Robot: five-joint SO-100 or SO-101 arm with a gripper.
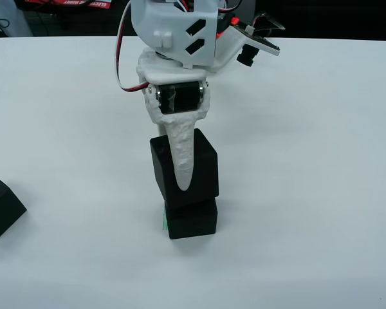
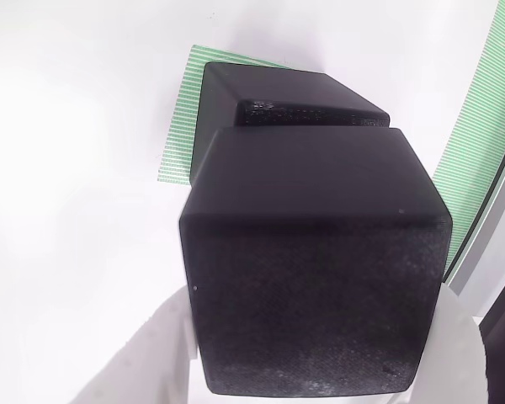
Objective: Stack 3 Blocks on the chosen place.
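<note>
In the front view my gripper is shut on a black block, with one white finger running down its near face. The held block is tilted and sits directly over a second black block; I cannot tell whether the two touch. The lower block stands on the chosen place, a green patch that shows as a sliver at its left edge. In the view that rides on the gripper, the held block looms large, the lower block lies beyond it, and the green patch shows at its left.
A third black block lies at the left edge of the white table in the front view. A green striped band runs along the right side of the gripper view. Dark clutter lines the table's far edge.
</note>
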